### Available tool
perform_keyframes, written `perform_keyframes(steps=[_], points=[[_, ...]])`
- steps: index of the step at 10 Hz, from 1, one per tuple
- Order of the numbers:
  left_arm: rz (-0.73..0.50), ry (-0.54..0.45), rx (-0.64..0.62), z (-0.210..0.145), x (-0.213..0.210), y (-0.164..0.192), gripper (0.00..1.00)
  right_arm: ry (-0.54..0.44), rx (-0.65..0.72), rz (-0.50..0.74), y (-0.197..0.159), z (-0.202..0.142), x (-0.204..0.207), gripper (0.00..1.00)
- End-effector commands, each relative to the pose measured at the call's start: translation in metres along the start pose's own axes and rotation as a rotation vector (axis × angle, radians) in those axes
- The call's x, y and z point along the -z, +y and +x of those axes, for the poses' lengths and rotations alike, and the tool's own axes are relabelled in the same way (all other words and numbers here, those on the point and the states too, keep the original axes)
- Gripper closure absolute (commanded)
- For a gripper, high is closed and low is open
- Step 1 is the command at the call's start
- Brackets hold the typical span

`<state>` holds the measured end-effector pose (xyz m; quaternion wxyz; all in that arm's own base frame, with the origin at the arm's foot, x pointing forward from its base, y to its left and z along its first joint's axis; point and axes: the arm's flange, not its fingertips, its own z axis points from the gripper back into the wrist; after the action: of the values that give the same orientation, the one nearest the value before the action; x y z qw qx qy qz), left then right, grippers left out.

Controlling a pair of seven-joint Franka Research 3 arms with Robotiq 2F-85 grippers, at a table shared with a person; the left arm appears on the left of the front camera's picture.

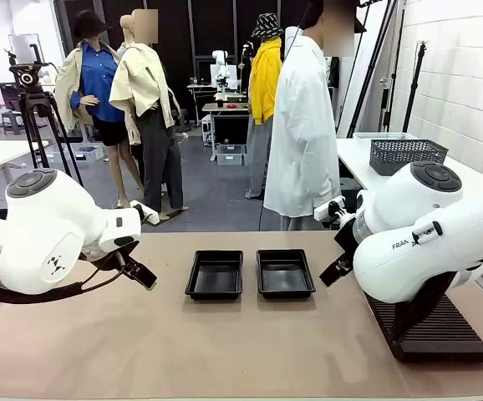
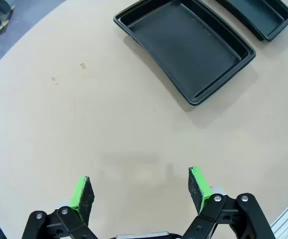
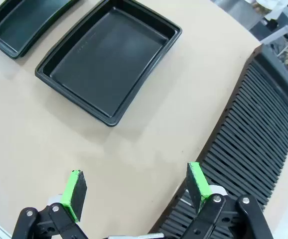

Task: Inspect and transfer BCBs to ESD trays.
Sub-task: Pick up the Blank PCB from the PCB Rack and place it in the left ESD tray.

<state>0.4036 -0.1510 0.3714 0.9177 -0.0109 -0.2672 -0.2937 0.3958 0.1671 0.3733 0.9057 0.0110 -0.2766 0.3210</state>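
two shallow black rectangular plastic trays with raised rims sit side by side, just apart, in the middle of the pale beige tabletop [image 1: 225, 351]: the left tray [image 1: 215, 274] and the right tray [image 1: 285, 272]. both floors are bare. no thin green circuit board lies in either, so the transfer looks not yet begun. their central placement likely puts one tray within reach of each arm.

the left gripper [image 1: 145, 278], black with green pads [image 2: 81, 194], hangs over bare table left of the trays, its claw spread wide with nothing in it. the right gripper [image 1: 333, 271] hovers to their right, likewise parted and empty, one pad [image 3: 196, 181] above the edge of the long black ribbed slotted rack [image 1: 442, 330]. the rack slots that show carry no board.

both arms seem parked clear of the trays; a mannequin in a white shirt stands at the far side. behind, a grey mesh basket [image 1: 407, 154] rests on a white table [image 1: 358, 159]; its contents i cannot tell.
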Motion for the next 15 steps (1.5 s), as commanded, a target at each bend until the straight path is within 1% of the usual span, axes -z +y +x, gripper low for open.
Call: perform_keyframes(steps=[1, 15], points=[[0.0, 0.0, 0.0, 0.0, 0.0, 0.0, 0.0, 0.0, 0.0, 0.0, 0.0, 0.0, 0.0, 0.0], [0.0, 0.0, 0.001, 0.0001, 0.0, -0.0003, 0.0, 0.0, 0.0, 0.0, -0.0002, 0.0, 0.0, 0.0]])
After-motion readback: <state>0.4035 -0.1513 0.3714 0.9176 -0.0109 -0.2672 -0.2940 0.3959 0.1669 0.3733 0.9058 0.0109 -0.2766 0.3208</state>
